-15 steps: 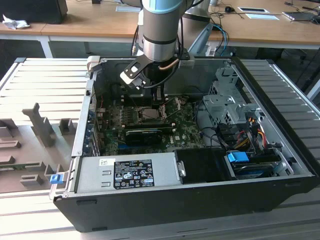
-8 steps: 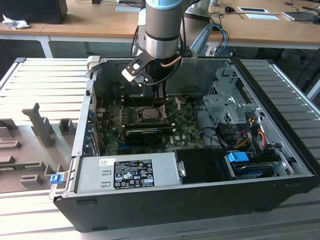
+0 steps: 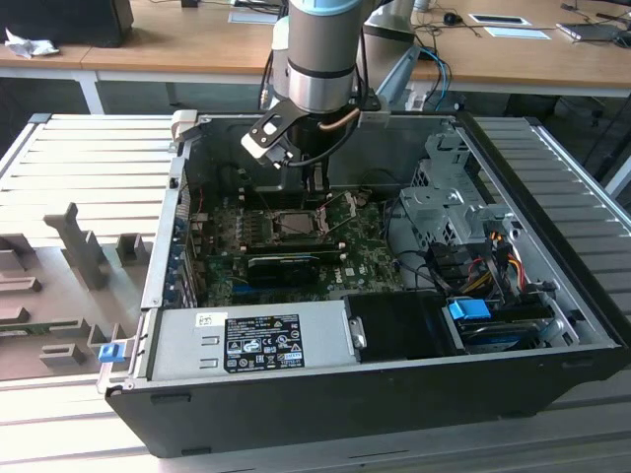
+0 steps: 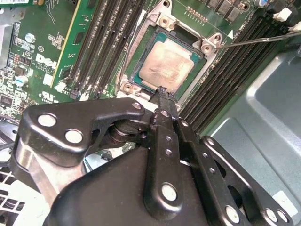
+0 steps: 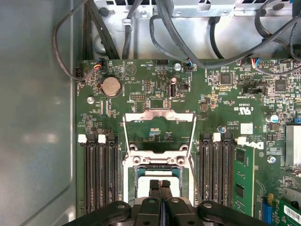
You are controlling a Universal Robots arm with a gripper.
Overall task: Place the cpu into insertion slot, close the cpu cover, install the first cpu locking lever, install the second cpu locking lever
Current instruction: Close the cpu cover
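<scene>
Cpu lies flat in the insertion slot, its pale metal face turned up. It is square, so no side is the long one, and its edges run parallel to the slot's silver rim and to the black memory slots on either side.

Nearest in the exterior view, the open computer case rests on a ribbed grey worktop. A silver power supply sits along the case's near wall. Just beyond it on the green board is a long black graphics card. The slot holding the cpu is just past that card. A grey drive cage stands toward the exterior view's right.

The end effector hangs over the slot with its two black fingers pressed together and nothing between them. Their tips sit at one edge of the cpu; whether they touch it I cannot tell. The cpu cover is swung open off the slot, and green board shows through its square opening. A thin wire locking lever stands free, away from the slot's rim.

Farther back, the arm drops into the case from the far side. Wooden desks run behind it.
</scene>
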